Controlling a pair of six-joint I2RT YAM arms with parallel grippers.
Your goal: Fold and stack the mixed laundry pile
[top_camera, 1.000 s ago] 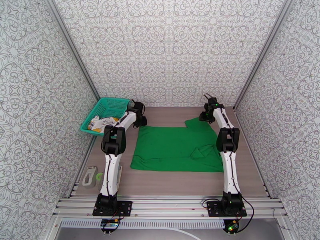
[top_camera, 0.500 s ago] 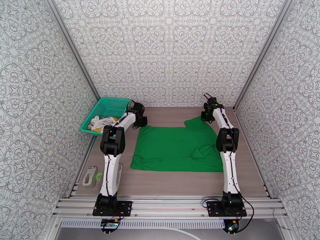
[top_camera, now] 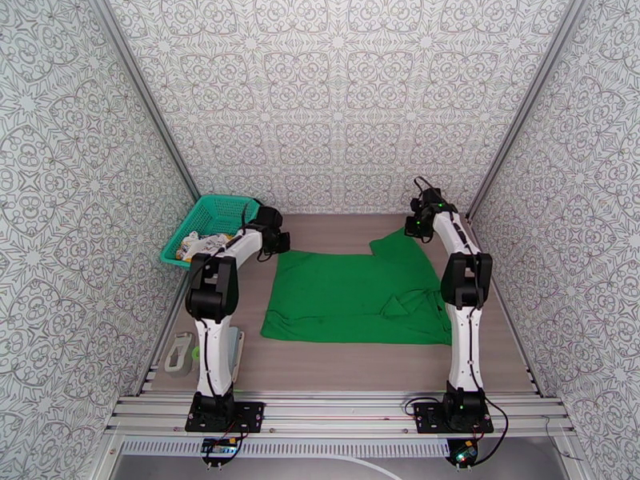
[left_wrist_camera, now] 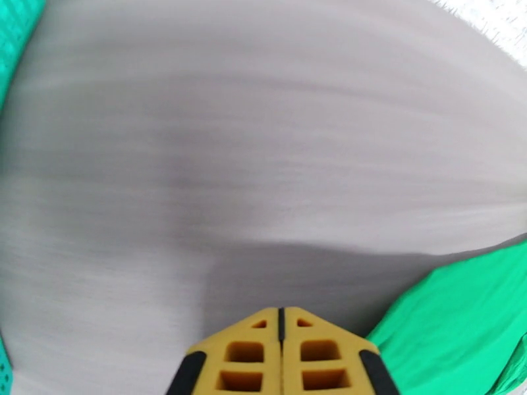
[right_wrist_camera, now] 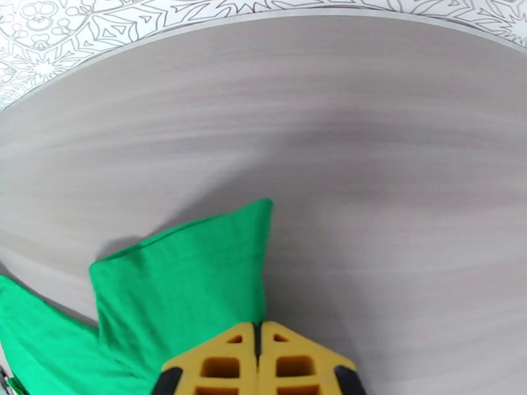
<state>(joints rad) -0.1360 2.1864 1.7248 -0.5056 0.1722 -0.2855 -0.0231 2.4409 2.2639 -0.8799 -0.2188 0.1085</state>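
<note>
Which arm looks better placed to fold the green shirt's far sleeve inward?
Right. The right gripper is shut at the green shirt's far right sleeve, apparently pinching it. The left gripper is shut at the shirt's far left corner, apparently pinching it.

Shirt [top_camera: 352, 290] matt cloth; table [top_camera: 344, 366] matt woodgrain; basket [top_camera: 224, 211] plastic mesh.

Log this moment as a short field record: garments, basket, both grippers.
green shirt: spread on the table, one sleeve drawn toward the far right
white printed garment: bunched inside the basket
basket: far left, by the wall
left gripper: shut, apparently pinching the shirt's far left corner
right gripper: shut, apparently pinching the sleeve's edge
</note>
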